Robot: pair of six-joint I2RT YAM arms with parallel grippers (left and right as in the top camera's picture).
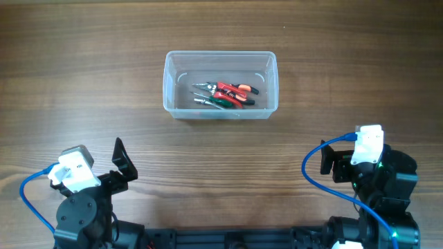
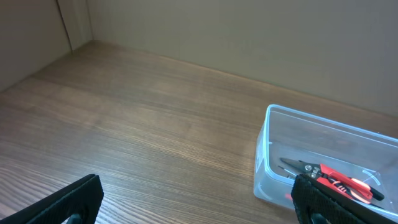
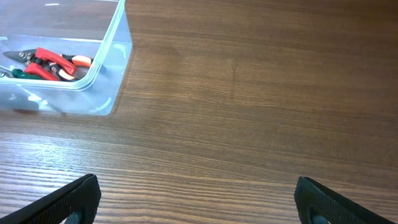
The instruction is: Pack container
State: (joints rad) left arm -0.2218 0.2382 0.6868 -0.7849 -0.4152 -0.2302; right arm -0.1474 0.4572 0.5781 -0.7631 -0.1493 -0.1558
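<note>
Overlapping in the container (image 1: 220,53), red pliers (image 1: 232,90) over a half-hidden green tool (image 1: 223,104).

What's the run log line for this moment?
container: tools inside | left gripper: open, empty | right gripper: open, empty | both away from container

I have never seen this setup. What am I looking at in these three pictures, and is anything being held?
Two robot arms sit at a wooden table. One picture looks straight down from above; the other two come from cameras on each wrist, so the black shapes at their bottom edges are fingers. On the table stands a clear plastic container with red-handled pliers and a green-handled tool inside. The left gripper and right gripper are both open, holding nothing.
</note>
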